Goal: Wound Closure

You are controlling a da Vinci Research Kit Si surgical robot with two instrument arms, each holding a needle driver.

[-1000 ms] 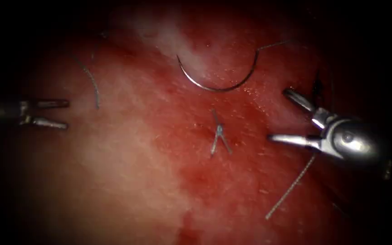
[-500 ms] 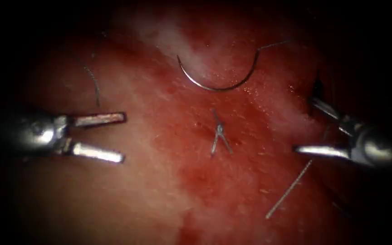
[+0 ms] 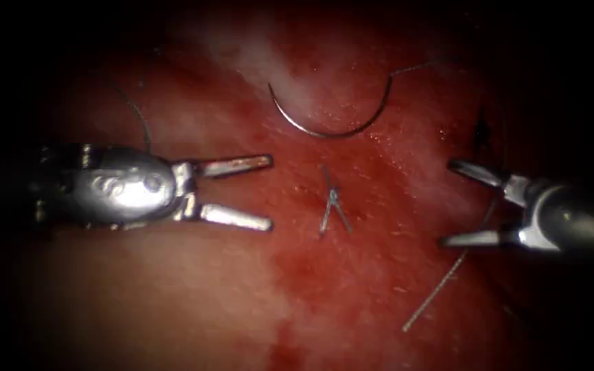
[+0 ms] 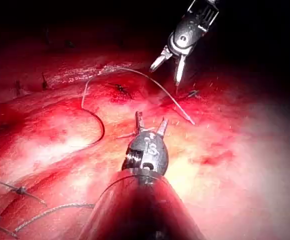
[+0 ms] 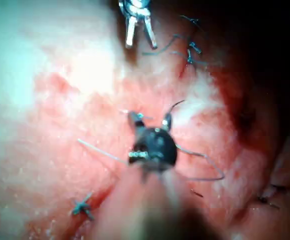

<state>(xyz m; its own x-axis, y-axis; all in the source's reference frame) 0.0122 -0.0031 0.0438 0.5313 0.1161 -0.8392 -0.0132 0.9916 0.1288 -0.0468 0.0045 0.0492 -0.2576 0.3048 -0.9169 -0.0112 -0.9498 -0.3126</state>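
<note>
Two tools, left tool [image 3: 269, 192] and right tool [image 3: 445, 203], gape empty over the tissue [image 3: 194, 275], flanking one knot [image 3: 333, 200]; one needle [image 3: 328, 130] lies free above.

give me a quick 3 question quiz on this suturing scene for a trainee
1. True or false: the needle is held by the left gripper.
2. What does the right gripper hold? A) needle B) thread C) nothing
3. Fill in: the knot on the tissue lies ___ the two grippers.

Key: 1 false, the needle lies loose on the tissue. 2 C, both grippers are open and empty. 3 between.
</note>
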